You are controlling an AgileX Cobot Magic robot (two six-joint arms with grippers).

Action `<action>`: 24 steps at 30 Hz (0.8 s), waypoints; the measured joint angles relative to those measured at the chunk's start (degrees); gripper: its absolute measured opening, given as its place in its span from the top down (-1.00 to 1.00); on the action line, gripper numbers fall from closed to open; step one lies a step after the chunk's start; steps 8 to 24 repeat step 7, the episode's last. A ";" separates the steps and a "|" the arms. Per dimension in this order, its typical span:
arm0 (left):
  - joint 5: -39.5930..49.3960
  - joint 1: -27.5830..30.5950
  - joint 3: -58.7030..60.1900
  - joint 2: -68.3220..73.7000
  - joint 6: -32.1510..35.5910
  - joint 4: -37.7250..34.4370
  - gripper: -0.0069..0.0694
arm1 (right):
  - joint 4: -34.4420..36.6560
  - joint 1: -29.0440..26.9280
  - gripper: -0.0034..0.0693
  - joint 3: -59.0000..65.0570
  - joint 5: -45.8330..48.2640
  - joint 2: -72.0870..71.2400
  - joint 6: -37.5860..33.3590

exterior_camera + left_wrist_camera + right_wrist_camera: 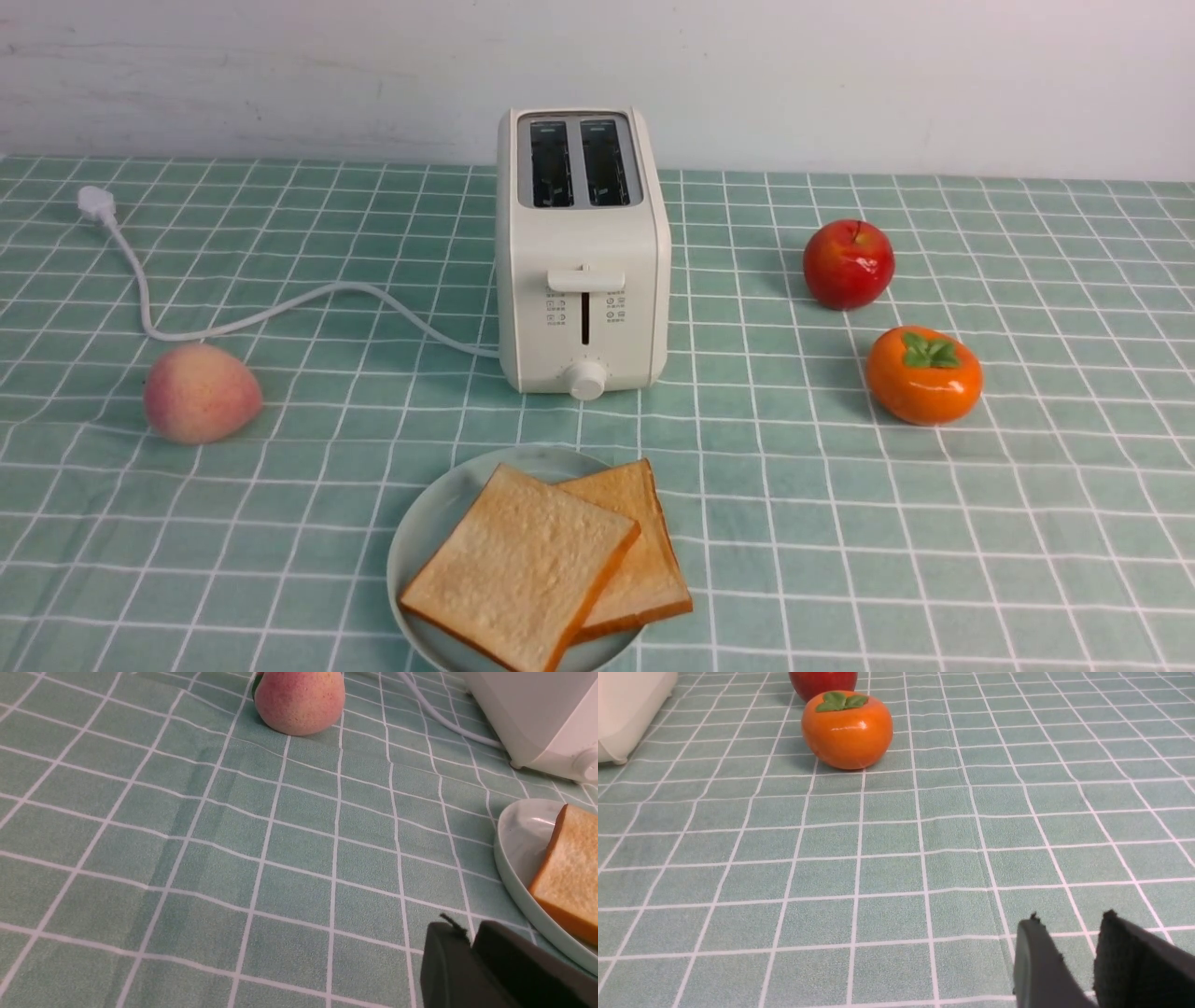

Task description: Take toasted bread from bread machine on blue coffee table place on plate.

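While slots empty, toasted bread (537, 569) on plate (420, 532)

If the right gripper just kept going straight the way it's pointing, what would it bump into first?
Probably the persimmon, though it sits somewhat off the right gripper line; otherwise only bare checked tablecloth lies ahead. Depth is hard to judge.

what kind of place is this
Probably a staged kitchen-style tabletop for robot practice: a toaster and a plate of toast on a checked cloth, with fruit spaced around against a bare wall.

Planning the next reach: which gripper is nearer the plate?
Left. The left gripper sits just beside the plate; the right gripper faces the persimmon, plate unseen.
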 joint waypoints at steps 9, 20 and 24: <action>0.00 0.00 0.00 0.00 0.00 0.00 0.61 | 0.00 0.00 0.35 0.00 0.00 0.00 0.00; 0.00 0.00 0.00 0.00 0.00 0.00 0.61 | 0.00 0.00 0.35 0.00 0.00 0.00 0.00; 0.00 0.00 0.00 0.00 0.00 0.00 0.61 | 0.00 0.00 0.35 0.00 0.00 0.00 0.00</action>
